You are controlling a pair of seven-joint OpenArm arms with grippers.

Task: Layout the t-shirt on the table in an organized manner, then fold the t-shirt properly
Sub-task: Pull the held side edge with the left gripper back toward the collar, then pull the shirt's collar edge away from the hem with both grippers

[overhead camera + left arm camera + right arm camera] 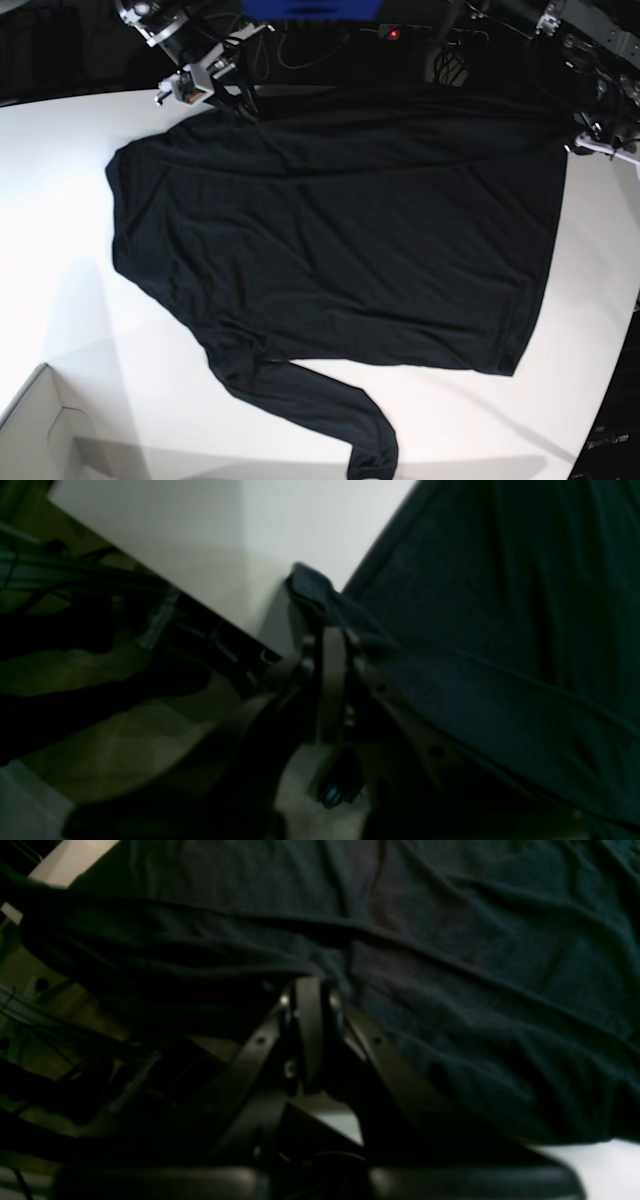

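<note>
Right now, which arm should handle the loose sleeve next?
Neither is close. Left gripper and right gripper both pinch the t-shirt at the far edge; the sleeve lies nearer the right arm's side. Right, probably.

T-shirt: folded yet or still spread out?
Spread, not folded. The t-shirt lies open in a single layer across the table, one sleeve trailing toward the near edge; both grippers pinch its far edge.
</note>
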